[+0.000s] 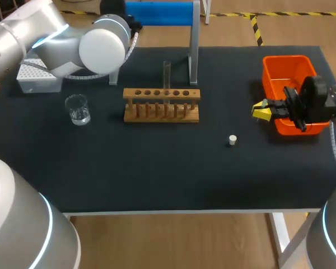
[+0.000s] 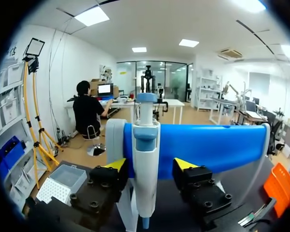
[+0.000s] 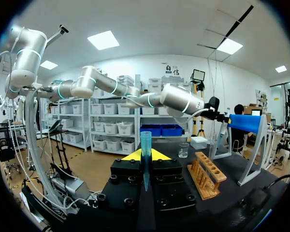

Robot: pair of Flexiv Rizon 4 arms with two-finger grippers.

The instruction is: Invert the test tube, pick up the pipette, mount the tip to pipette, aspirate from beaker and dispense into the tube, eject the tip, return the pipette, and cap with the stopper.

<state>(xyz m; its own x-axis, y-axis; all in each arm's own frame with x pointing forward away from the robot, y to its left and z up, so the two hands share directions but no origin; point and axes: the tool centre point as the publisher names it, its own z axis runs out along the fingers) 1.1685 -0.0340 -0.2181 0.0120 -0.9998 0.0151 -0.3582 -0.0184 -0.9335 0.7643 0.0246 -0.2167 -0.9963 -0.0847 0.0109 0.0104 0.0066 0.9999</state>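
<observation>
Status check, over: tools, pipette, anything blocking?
Left tool open, straddling pipette on blue stand. Right tool shut on pipette tip, beside orange bin. Nothing seen in the way.

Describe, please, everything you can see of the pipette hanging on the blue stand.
The pipette looks like white plastic, with a blue plunger knob on top, a blue collar below its narrow neck and a small blue end at the bottom. It hangs upright against the blue bar of the stand. It sits between the open fingers of the left gripper. A gap shows beside it on one side at least, so it is not gripped.
</observation>
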